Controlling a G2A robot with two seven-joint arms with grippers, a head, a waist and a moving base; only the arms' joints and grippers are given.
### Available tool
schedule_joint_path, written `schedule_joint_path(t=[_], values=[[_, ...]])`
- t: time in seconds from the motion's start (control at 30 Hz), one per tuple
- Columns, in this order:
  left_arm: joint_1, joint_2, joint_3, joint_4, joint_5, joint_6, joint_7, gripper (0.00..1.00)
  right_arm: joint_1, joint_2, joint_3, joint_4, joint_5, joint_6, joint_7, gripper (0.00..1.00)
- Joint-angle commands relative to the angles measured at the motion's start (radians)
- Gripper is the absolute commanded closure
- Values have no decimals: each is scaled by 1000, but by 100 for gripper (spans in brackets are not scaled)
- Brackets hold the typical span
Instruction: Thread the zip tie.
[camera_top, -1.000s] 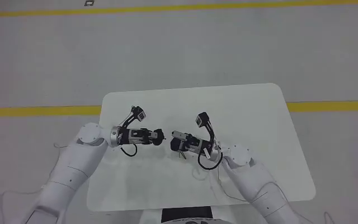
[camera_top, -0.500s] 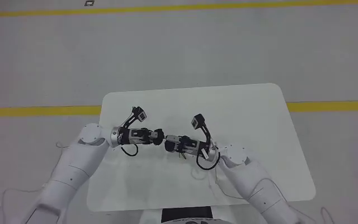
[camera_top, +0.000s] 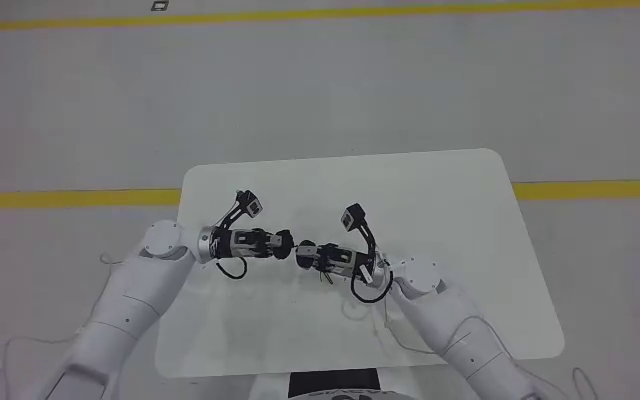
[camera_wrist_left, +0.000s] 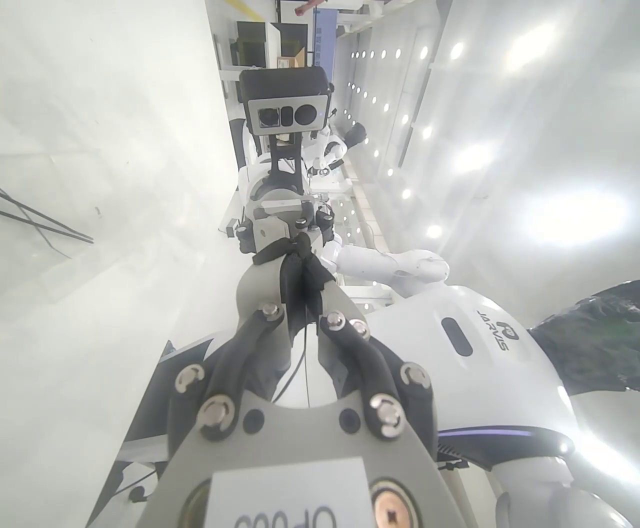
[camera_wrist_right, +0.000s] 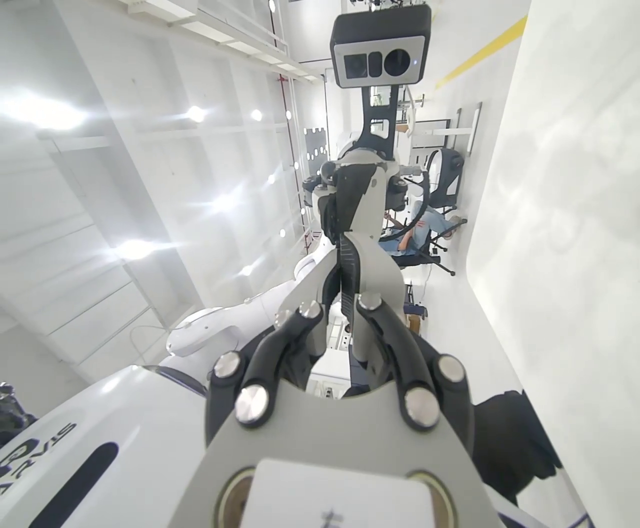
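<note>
Where the two arms meet in the top view, a little left of the frame's centre and above the white surface (camera_top: 450, 200), the two grippers stand tip to tip. The left gripper (camera_top: 285, 243) comes in from the left of the frame and points right. Its wrist view shows it clenched: the black finger pads (camera_wrist_left: 295, 280) are pressed flat together on the zip tie (camera_wrist_left: 306, 350). This thin black strap runs back out from between the pads toward the wrist. Its forward end is hidden where the two sets of tips meet, so whether it has entered anything cannot be told.

Just right of that meeting point, the right gripper (camera_top: 303, 251) reaches in from the lower right of the frame and points left, so close to the left one that touching or just apart cannot be told. Its ribbed black finger pads (camera_wrist_right: 348, 260) lie closed against each other, and what they pinch, if anything, cannot be made out.

A few thin black strips (camera_wrist_left: 50, 227) lie flat on the surface, apart from both grippers. Farther right, beyond the rounded edge of the surface, a yellow stripe (camera_top: 575, 188) crosses the grey floor.
</note>
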Motion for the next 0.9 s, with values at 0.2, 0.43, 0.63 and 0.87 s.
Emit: schedule_joint_path(t=[0.2,0.43,0.63,0.87], values=[[0,0,0,0,0,0,0,100,0,3,-1,-1,2,-6,-3,85],[0,0,0,0,0,0,0,100,9,4,-4,2,10,-2,-3,87],[0,0,0,0,0,0,0,100,24,2,-13,14,20,1,-3,87],[0,0,0,0,0,0,0,100,37,-1,-22,32,28,0,-5,100]])
